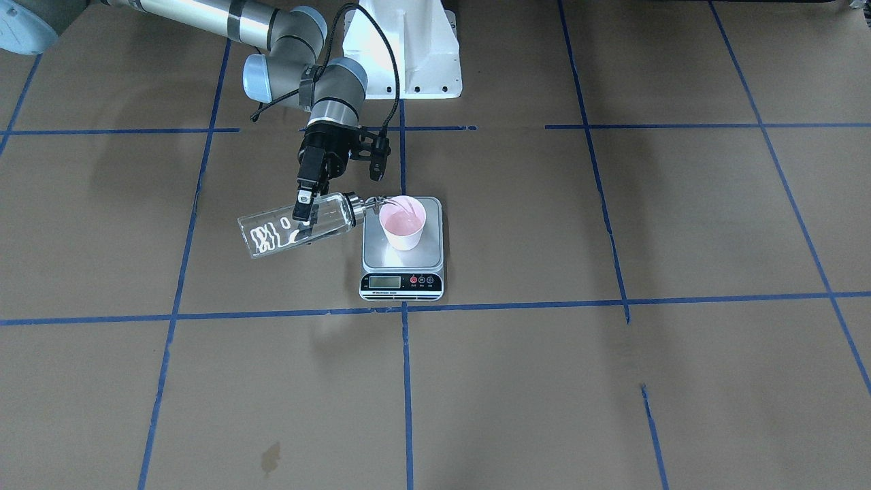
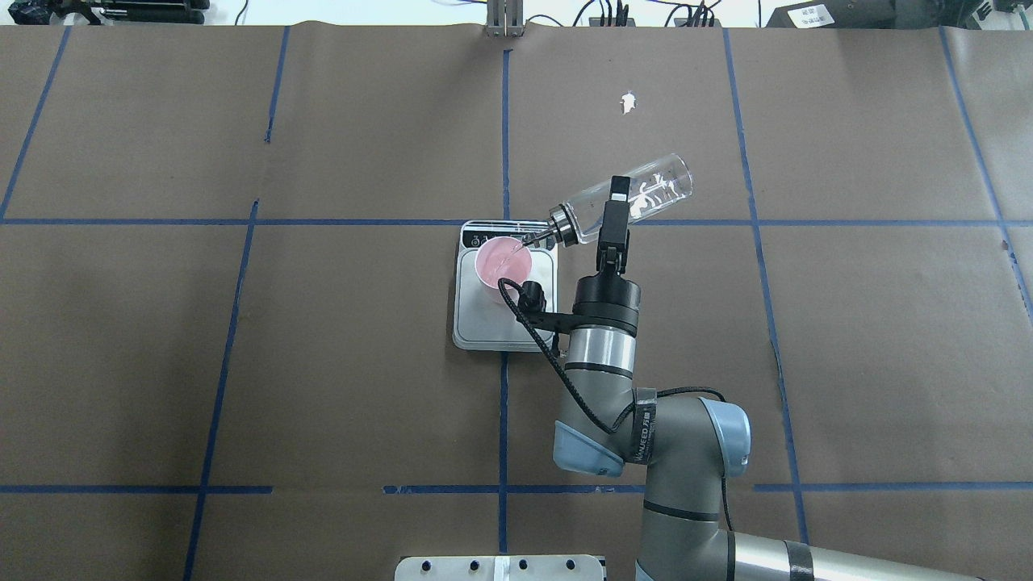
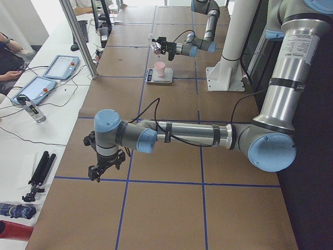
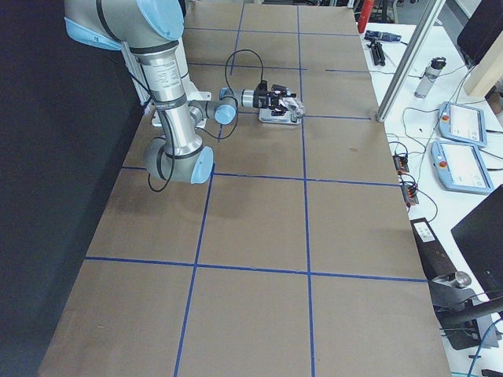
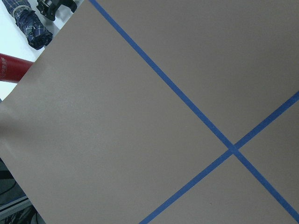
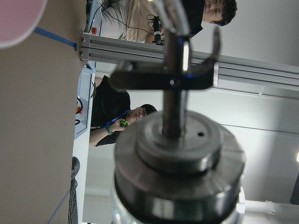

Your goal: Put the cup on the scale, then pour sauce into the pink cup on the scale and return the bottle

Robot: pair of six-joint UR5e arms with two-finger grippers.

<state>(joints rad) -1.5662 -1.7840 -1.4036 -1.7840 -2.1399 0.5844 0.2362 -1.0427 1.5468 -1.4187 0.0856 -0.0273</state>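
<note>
The clear glass bottle (image 1: 299, 224) is tipped nearly flat, and my right gripper (image 1: 306, 207) is shut on its body. Its silver cap and spout (image 2: 539, 236) hang over the rim of the pink cup (image 1: 403, 221). The cup stands upright on the scale (image 1: 403, 262), toward the platform's display side. Clear sauce shows inside the cup (image 2: 502, 260) under the spout. In the right wrist view the cap (image 6: 180, 158) fills the frame and the cup's rim (image 6: 18, 18) shows at top left. My left gripper (image 3: 104, 169) hovers low over the table, far from the scale; it is open.
The white robot base (image 1: 408, 47) stands behind the scale. Brown paper with blue tape lines covers the table. Tablets (image 3: 60, 66), cables and seated people line the table's long edge. A folded umbrella (image 5: 30, 28) and a red item lie off the table's end.
</note>
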